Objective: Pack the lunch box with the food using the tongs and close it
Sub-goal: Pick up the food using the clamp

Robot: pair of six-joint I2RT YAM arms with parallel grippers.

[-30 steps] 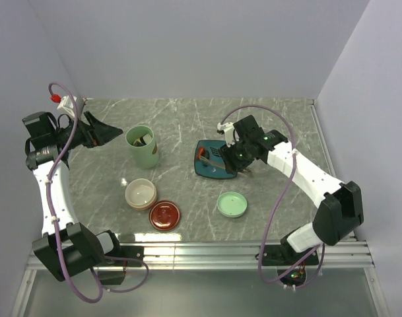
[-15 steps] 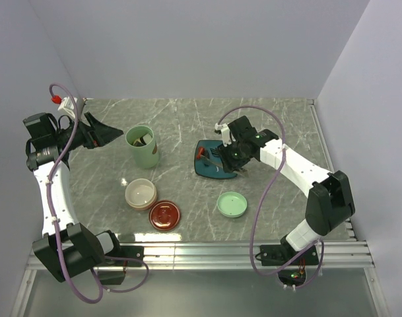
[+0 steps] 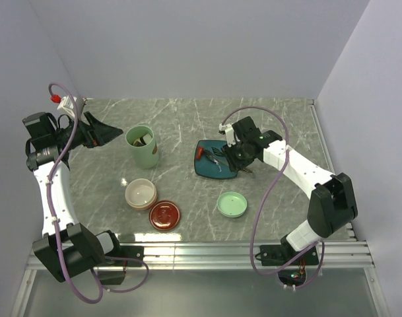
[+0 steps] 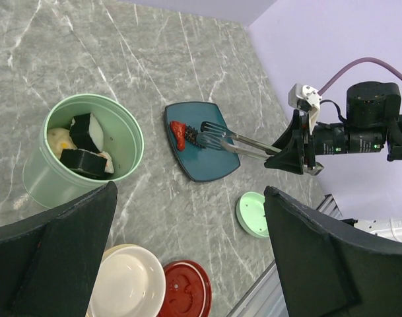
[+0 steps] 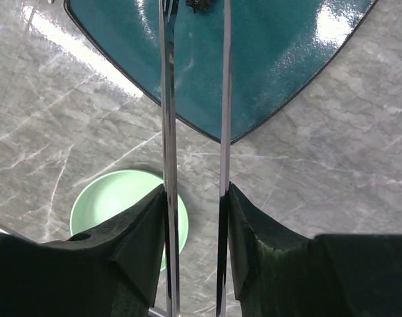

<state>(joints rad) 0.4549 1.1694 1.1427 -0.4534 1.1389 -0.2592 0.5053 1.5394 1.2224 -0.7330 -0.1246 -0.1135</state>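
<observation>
The tall mint-green pot [image 3: 142, 146] [image 4: 82, 155] of the lunch box stands open at mid-left with several food pieces [image 4: 88, 132] inside. Its flat mint lid [image 3: 232, 204] [image 5: 115, 205] lies at front right. The cream bowl [image 3: 140, 193] and its dark-red lid [image 3: 165, 214] lie side by side in front. My right gripper [image 3: 237, 155] [image 5: 195, 191] is shut on the silver tongs [image 4: 234, 139] [image 5: 167, 132], both pads pressing the two arms. The tong tips rest over the teal plate [image 3: 210, 170] beside a red-and-dark food piece [image 4: 179, 134]. My left gripper [image 3: 105, 132] [image 4: 191, 191] hangs open and empty, left of the pot.
The marble table ends in a metal rail [image 3: 207, 249] at the near edge, with grey walls on the other three sides. The cream bowl [image 4: 125, 284] and red lid [image 4: 186, 290] sit under my left gripper's view.
My right gripper has squeezed the tongs narrower and shifted slightly over the plate. The left arm has not moved.
</observation>
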